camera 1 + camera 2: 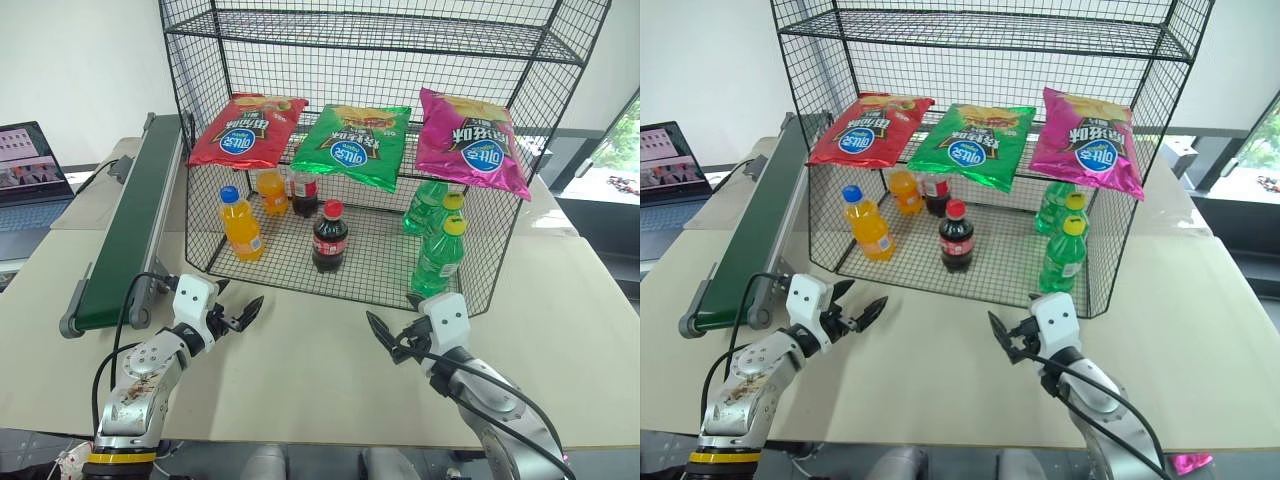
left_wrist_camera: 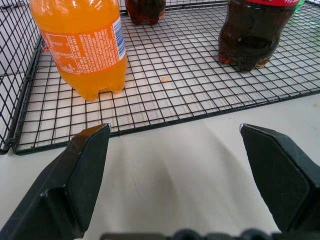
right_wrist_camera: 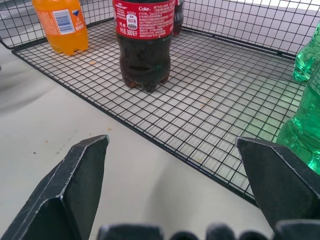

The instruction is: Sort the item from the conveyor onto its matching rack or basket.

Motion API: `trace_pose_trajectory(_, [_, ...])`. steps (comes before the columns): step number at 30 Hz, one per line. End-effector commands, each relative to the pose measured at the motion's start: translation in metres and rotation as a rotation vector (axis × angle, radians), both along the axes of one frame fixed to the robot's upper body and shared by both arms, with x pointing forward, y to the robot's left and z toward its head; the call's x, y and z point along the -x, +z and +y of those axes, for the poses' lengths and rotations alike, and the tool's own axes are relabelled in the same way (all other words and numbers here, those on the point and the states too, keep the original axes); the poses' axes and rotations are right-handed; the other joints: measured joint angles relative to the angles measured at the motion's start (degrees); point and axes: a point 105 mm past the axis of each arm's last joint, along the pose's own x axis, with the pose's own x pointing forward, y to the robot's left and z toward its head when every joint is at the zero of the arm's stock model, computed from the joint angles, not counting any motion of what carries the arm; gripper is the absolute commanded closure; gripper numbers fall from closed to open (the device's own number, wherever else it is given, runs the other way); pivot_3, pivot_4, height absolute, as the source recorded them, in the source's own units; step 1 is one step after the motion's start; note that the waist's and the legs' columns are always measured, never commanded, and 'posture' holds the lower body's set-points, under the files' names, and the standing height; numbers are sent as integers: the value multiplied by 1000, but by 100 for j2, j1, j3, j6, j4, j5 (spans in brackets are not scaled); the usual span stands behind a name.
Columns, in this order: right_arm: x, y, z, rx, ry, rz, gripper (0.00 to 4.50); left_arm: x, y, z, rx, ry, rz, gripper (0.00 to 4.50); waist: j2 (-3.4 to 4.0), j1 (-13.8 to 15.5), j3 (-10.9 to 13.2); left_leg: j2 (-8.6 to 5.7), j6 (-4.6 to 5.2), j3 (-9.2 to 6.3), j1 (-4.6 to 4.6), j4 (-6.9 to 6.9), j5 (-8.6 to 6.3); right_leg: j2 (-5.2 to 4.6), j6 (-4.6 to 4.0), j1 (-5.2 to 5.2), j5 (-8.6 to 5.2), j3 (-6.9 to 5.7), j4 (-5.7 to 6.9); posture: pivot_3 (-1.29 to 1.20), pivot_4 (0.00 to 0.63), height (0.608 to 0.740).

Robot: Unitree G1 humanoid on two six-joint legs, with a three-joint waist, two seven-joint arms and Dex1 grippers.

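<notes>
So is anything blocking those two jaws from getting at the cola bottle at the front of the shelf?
Nothing visible does. The cola bottle stands upright on the bottom tier of the rack, whose front side is unmeshed. Only rack floor and bare table lie between it and the open left gripper and right gripper.

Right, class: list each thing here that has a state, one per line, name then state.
Cola bottle: upright, capped, on rack floor.
Orange bottle: upright, capped.
Green bottles: upright, capped.
Chip bags: sealed, lying on shelf.
Conveyor: bare.
Left gripper: fingers open.
Right gripper: fingers open.
Laptop: on.
</notes>
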Motion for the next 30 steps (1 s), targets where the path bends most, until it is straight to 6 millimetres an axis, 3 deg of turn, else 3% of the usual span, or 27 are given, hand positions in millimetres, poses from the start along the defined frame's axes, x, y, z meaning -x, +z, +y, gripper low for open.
trace_pose_trajectory(1, [-2, 15, -4, 8, 12, -67, 0, 0, 6, 0, -24, 38, -47, 106, 0, -1, 0, 0, 0, 0, 0, 0, 0, 0, 0, 0, 0, 0, 0, 0, 150, 738])
trace_pose_trajectory(18, [-6, 18, 2, -2, 46, -73, 0, 12, 10, 6, -36, 77, -40, 106, -3, 0, -2, -1, 0, 0, 0, 0, 0, -1, -1, 1, 1, 1, 1, 0, 150, 738])
trace_pose_trajectory(30, [-8, 18, 2, -1, 35, -79, 0, 0, 12, -2, -36, 43, -49, 106, -2, 3, -2, -2, 0, 1, 0, 0, 0, -1, -2, 1, 1, 1, 1, 0, 150, 738])
